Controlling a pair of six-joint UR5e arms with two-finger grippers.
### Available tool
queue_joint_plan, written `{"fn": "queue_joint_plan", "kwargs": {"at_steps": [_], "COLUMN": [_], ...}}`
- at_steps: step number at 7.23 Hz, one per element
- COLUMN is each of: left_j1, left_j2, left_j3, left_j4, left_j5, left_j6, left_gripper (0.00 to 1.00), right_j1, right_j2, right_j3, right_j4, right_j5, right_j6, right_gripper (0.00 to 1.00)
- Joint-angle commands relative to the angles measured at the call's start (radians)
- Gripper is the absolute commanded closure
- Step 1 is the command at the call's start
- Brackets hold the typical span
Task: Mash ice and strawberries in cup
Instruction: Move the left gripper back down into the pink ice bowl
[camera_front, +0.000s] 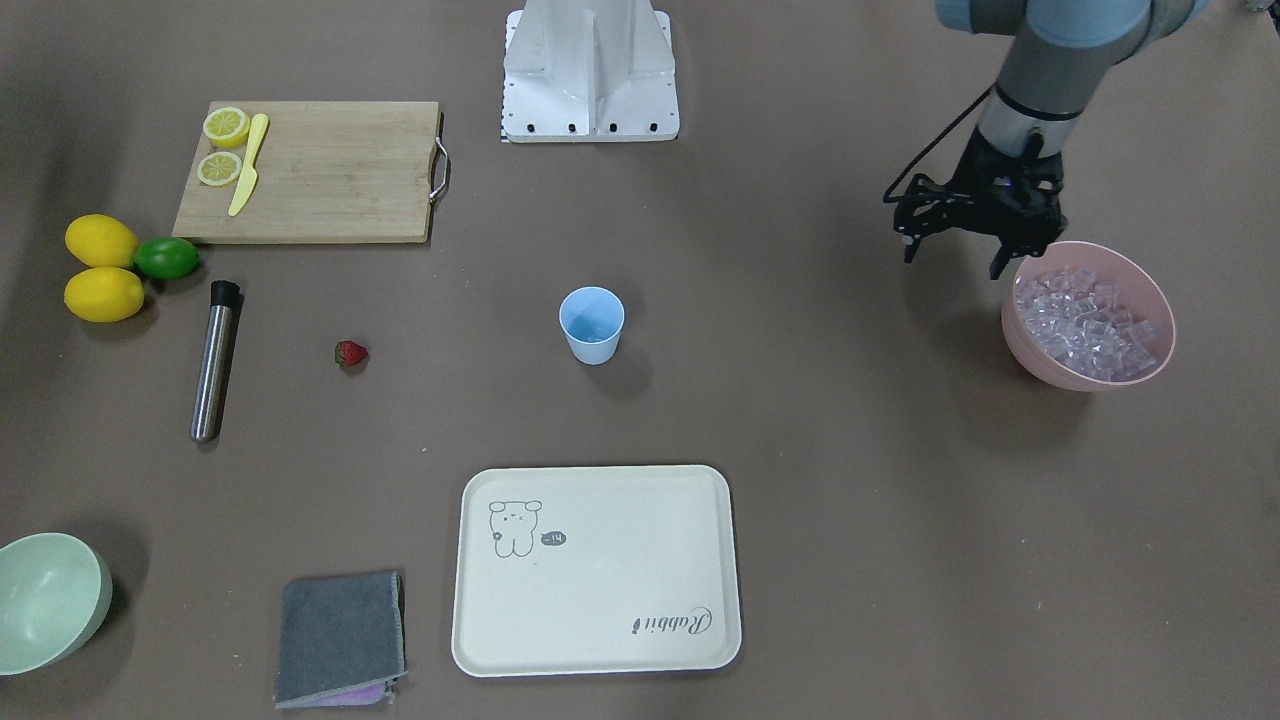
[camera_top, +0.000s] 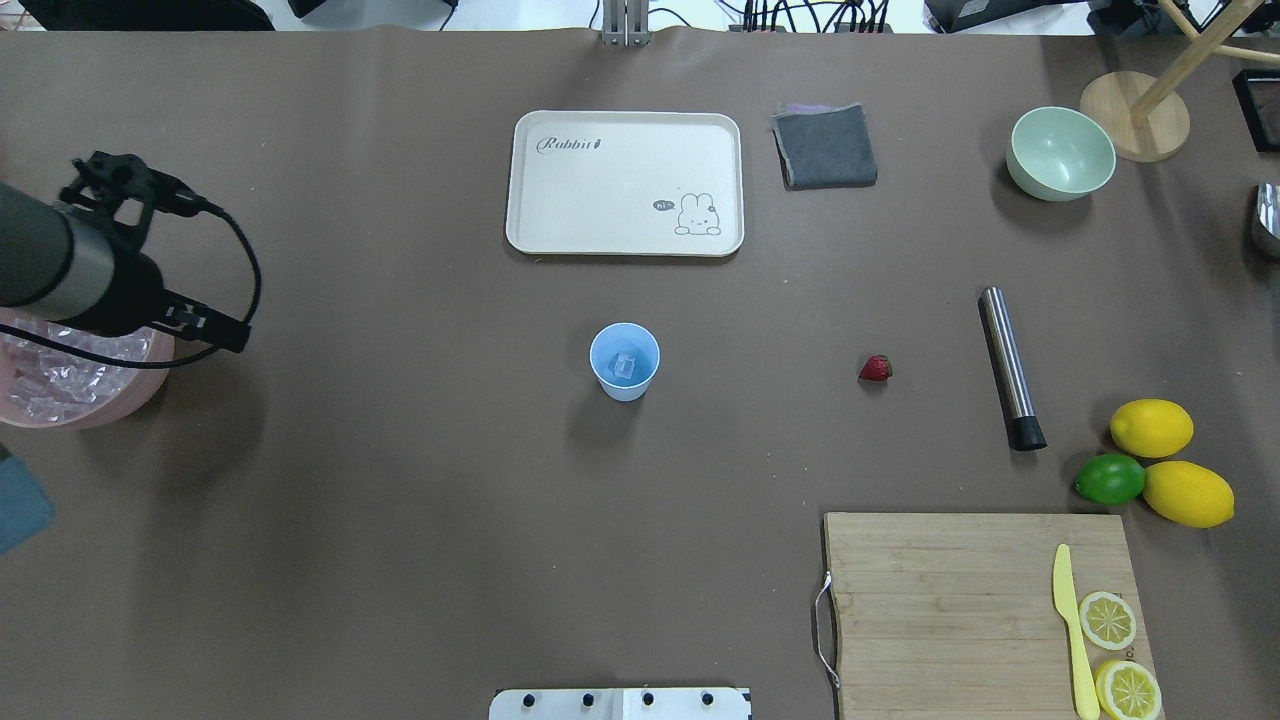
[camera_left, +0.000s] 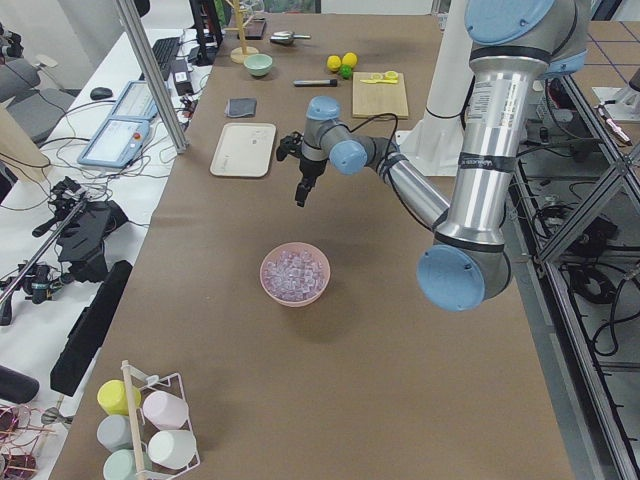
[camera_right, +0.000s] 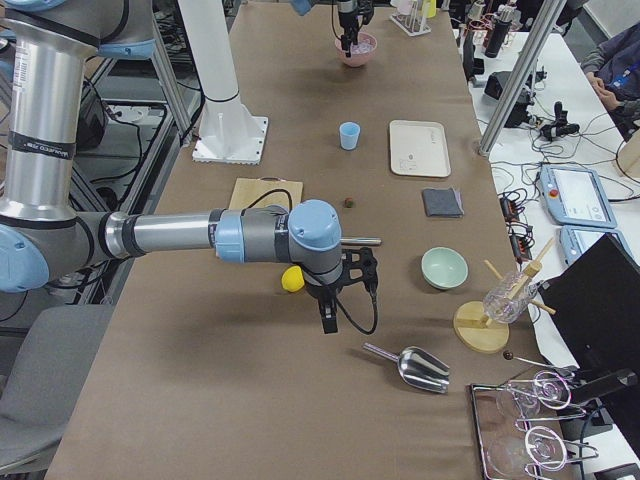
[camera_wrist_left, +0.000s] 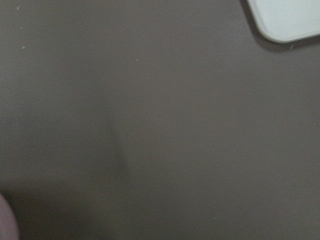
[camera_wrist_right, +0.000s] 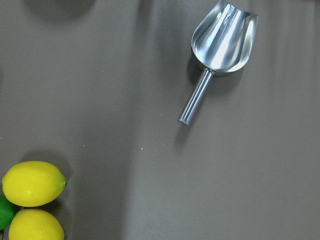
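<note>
Overhead I spot ice (camera_top: 626, 367) in the cup (camera_top: 624, 385). Only the right-side camera catches my right gripper (camera_right: 328, 318). Its fingers, and the left gripper's (camera_front: 990, 245), are apart.

The cup (camera_top: 625, 390) stands between the bowl (camera_front: 1035, 358) holding ice (camera_front: 1085, 320) and the strawberry (camera_top: 875, 369), with the tray (camera_top: 600, 190) beyond it.

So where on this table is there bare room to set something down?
The widest bare stretch lies between the pink bowl and the cup. The tray holds nothing, and the table between the cup and the cutting board is bare. It is crowded by the lemons, lime and muddler beside the cutting board, with the strawberry nearby.
</note>
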Motion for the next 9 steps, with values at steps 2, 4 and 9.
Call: {"fn": "queue_joint_plan", "kwargs": {"at_steps": [2,4,9], "left_j1": [-0.14,-0.167,-0.168], "left_j2": [0.13,0.129,0.112], "left_j3": [0.142,0.22,0.351], "left_j4": [-0.206,-0.248,-0.362], "left_j5": [-0.102,-0.106,-0.106], "left_j6": [0.275,0.295,0.295], "left_gripper": [0.0,0.0,0.07], "right_j1": [0.0,0.0,0.0], "right_j2": [-0.002,-0.002,0.0], "right_j3": [0.002,0.002,0.002], "right_j4": [0.0,0.002,0.002], "right_j5": [0.0,0.0,0.0], "right_j6": [-0.001,-0.001,-0.001], "right_gripper": [0.0,0.0,0.0]}}
